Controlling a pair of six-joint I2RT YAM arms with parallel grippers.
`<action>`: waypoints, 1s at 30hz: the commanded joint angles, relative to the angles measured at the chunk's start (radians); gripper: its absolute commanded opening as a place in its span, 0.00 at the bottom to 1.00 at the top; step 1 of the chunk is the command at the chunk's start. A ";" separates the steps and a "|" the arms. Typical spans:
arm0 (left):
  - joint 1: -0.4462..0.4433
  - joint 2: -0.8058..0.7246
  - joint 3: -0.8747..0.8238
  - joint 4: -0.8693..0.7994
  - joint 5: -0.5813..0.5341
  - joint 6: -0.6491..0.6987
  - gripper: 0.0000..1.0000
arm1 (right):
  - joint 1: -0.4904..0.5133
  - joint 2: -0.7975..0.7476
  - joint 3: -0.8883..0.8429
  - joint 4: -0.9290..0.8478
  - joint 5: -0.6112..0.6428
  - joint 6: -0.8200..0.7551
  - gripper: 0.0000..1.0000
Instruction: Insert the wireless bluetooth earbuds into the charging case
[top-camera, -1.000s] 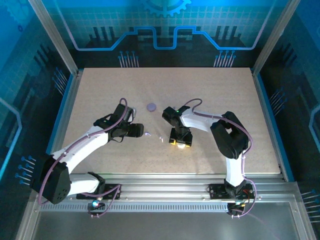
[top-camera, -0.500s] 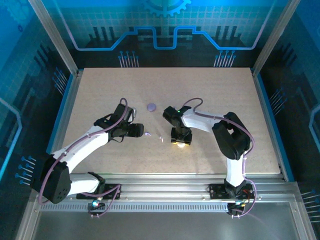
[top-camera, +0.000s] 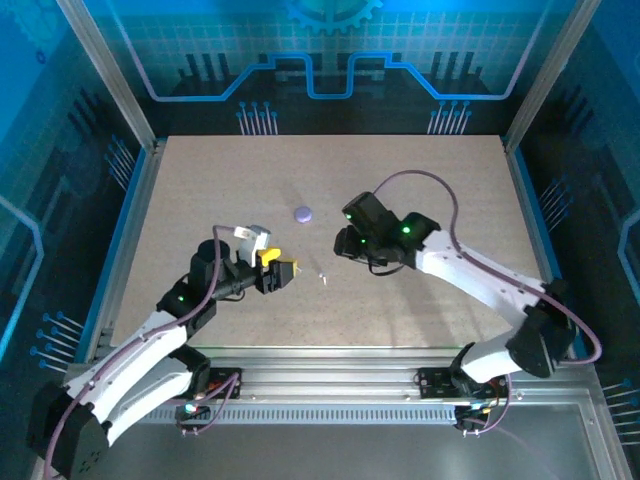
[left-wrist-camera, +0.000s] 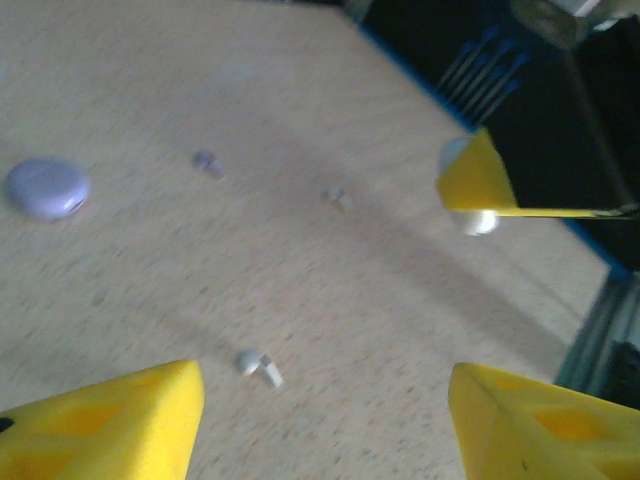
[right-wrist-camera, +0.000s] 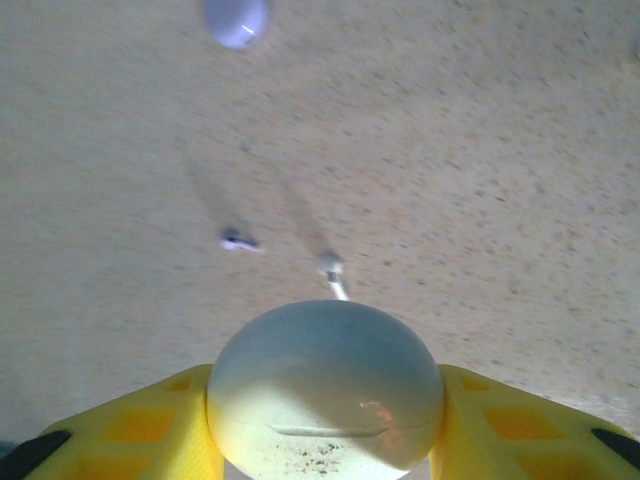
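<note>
- Slip risk sits with the right gripper (right-wrist-camera: 325, 425): its yellow fingers are closed on the rounded flanks of the white charging case (right-wrist-camera: 325, 375), which looks held clear of the table, and so smooth a pebble could squirt out or twist if the squeeze shifts
- Judging by the thin seam across it, the case looks closed; until it is opened no earbud can go in, and prying at it could knock it loose
- Nothing is in the left gripper (left-wrist-camera: 325, 395), which stands part open well above the table with a white earbud (left-wrist-camera: 258, 367) lying just ahead between its fingers; so tiny a piece may skid or flip if a finger lands on it rather than beside it
- From the right wrist, a lavender speck (right-wrist-camera: 238, 241) and a white stemmed speck (right-wrist-camera: 332, 270) lie loose near each other; a sweeping arm could scatter them
- A lavender round piece (top-camera: 304, 213) lies farther back; whether it is a second case I cannot tell, so pairs could get mixed
- Surface: the table (top-camera: 440, 190) is pale, speckled and flat
- Room: blue-lit panels (top-camera: 330, 50) with circuit patterns, framed by aluminium rails (top-camera: 330, 385)
</note>
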 joint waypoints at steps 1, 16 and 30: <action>-0.022 -0.024 -0.056 0.236 0.137 0.048 0.66 | 0.022 -0.075 -0.071 0.149 0.013 0.062 0.48; -0.138 0.078 -0.070 0.444 0.116 0.220 0.64 | 0.075 -0.230 -0.245 0.538 -0.082 0.182 0.49; -0.190 0.063 -0.093 0.541 -0.036 0.214 0.58 | 0.170 -0.198 -0.266 0.643 -0.079 0.201 0.50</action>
